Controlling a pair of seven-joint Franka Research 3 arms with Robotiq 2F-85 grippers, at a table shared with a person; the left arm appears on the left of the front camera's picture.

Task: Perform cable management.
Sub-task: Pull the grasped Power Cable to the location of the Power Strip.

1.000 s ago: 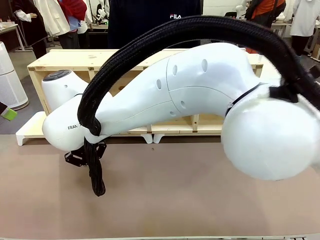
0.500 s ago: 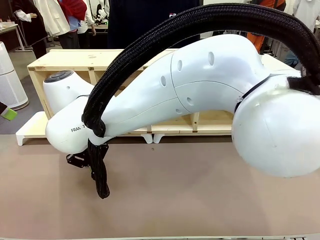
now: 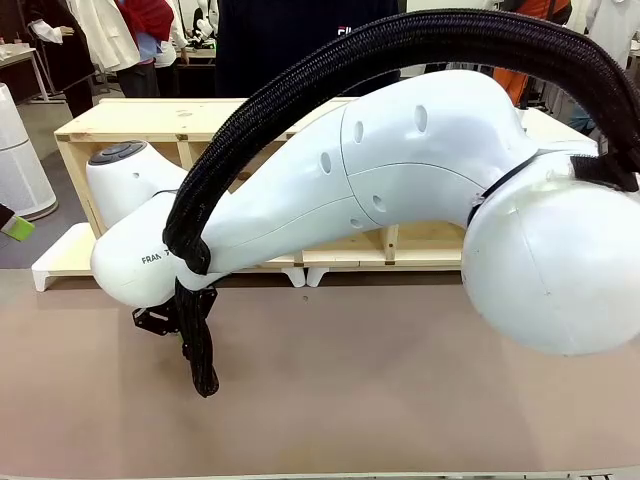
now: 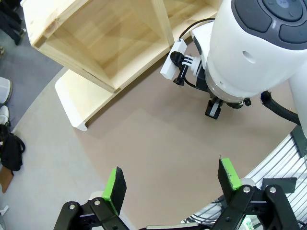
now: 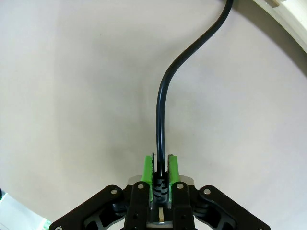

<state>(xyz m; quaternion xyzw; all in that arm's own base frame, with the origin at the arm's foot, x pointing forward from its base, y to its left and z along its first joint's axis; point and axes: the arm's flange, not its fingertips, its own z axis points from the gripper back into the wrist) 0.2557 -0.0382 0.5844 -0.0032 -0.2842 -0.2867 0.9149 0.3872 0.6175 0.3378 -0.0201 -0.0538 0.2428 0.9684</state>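
Right arm [image 3: 400,170] shifted | right fingers [image 5: 148,170] clamp cable [image 5: 162,110], wrist view | left fingers [image 4: 115,189] spread

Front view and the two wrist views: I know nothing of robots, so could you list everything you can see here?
cable: one, glossy black, held above the table, near end between the right fingers
table: one, brown, before the robot
shelf unit: one, pale wood, at the table's far edge
people: several, mixed clothing, beyond the shelf unit
braided sleeve: one, black, along the right arm
right arm: one, white, reaching across toward the left
right fingers: two, black with green pads, shut on the cable
left fingers: two, black with green pads, open above the table
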